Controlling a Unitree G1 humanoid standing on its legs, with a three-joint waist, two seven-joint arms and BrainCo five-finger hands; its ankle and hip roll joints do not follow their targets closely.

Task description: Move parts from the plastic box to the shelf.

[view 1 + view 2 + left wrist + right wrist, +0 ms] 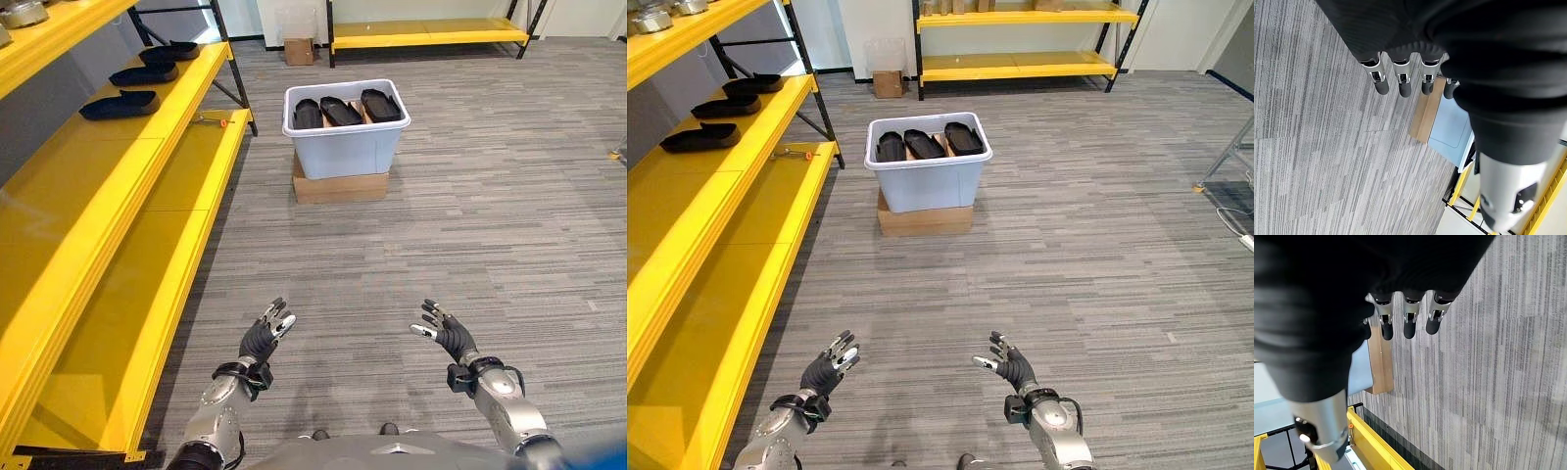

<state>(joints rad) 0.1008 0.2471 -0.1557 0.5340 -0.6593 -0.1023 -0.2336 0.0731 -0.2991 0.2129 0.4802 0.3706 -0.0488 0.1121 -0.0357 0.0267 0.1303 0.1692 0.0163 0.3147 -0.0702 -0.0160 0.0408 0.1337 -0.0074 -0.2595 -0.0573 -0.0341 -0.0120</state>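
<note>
Three flat black oval moulded parts (341,110) lying side by side, leaning inside the pale grey-white plastic box (345,147); box raised on a flat brown cardboard carton (339,186), probably to bring the rim closer to hand height. Box well ahead on the grey striped carpet (470,235), far beyond reach of either hand. Three more black parts of the same kind (120,104) already laid out in a row on the middle board of the long yellow metal shelf (88,225) along the left side, spaced apart, with plenty of bare board free nearer the camera for the next ones. Left hand (265,331) and right hand (446,331) held low and forward over the carpet, palms turned inward, fingers straight and spread, holding nothing; in both wrist views fingers extended with carpet, the distant box and yellow shelving past them. Posture judged as a ready stance for a two-handed pickup, task partly done, three parts left in the box. Open carpet between hands and box, nothing in the path. Black shelf upright with diagonal brace (235,83) standing close to the box's left side, a possible snag when carrying a part across. Small orange-tipped item (217,121) on the lower yellow board, kind unclear. Small brown cardboard box (299,50) and a second yellow shelf (431,33) against the far wall, well clear.
</note>
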